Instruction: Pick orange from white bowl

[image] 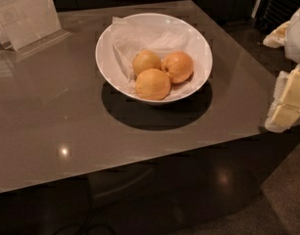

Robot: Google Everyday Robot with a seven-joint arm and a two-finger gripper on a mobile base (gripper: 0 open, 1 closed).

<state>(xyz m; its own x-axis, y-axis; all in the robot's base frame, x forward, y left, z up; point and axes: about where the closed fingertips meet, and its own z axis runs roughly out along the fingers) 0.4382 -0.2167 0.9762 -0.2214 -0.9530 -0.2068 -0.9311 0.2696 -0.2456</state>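
High oblique over table (52,106) (gripper (286,107) at right)

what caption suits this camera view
Orange beside two others in the bowl on a table, hand at the right edge.

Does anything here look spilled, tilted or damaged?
Nothing stands out. The wide glossy white bowl stands upright on the grey table; the round reddish orange and two paler oranges lie inside on crumpled white paper. The pale gripper is at the right edge, apart from it.
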